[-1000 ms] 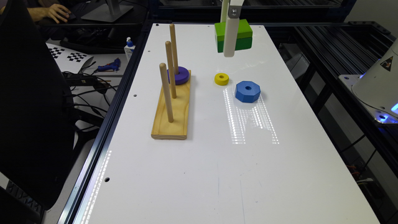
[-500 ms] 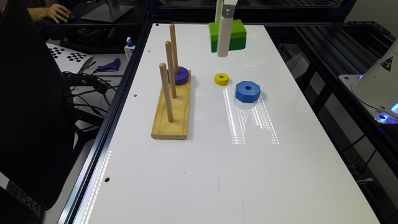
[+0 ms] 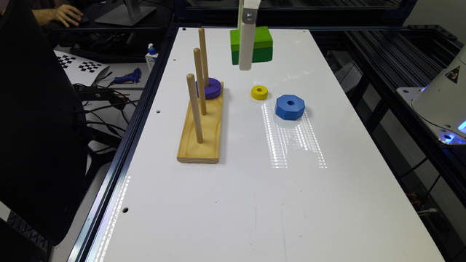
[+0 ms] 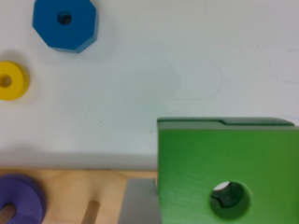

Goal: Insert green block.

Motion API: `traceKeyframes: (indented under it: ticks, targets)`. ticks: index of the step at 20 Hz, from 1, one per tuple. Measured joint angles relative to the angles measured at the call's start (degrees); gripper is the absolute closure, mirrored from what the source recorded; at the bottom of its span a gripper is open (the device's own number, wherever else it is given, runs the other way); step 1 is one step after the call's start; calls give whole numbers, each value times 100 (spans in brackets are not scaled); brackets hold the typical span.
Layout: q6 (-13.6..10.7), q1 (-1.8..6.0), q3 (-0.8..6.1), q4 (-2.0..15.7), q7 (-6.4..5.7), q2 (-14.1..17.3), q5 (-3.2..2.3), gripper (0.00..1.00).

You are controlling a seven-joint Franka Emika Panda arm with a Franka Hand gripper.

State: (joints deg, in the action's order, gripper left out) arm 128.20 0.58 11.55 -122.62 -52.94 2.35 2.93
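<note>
The green block point(image 3: 260, 45), lime on top and darker green on its sides, hangs in the air over the far part of the white table point(image 3: 233, 203). My gripper point(image 3: 247, 62) is shut on it, one white finger running down its near side. In the wrist view the green block point(image 4: 210, 163) is close up with its round hole showing, and a grey finger point(image 4: 138, 203) presses against its edge. The wooden peg base point(image 3: 202, 127) with three upright pegs lies toward the exterior view's left of the block. A purple ring point(image 3: 209, 88) sits on the far peg.
A small yellow ring point(image 3: 259, 92) and a blue octagonal block point(image 3: 290, 106) lie on the table toward the exterior view's right of the base. A person's hand point(image 3: 65, 14) rests at a desk off the far left. A white robot base point(image 3: 442, 98) stands at the right.
My gripper has carried the green block toward the exterior view's left, nearer the pegs. The rings, the octagon and the base have stayed put.
</note>
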Motion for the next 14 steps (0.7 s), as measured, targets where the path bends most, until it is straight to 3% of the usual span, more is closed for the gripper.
traceKeyframes:
  ticks: [9,14]
  targets:
    - [-16,25,-16,657,0,566,-92,100]
    - [-28,24,-16,862,0,747,-112,100]
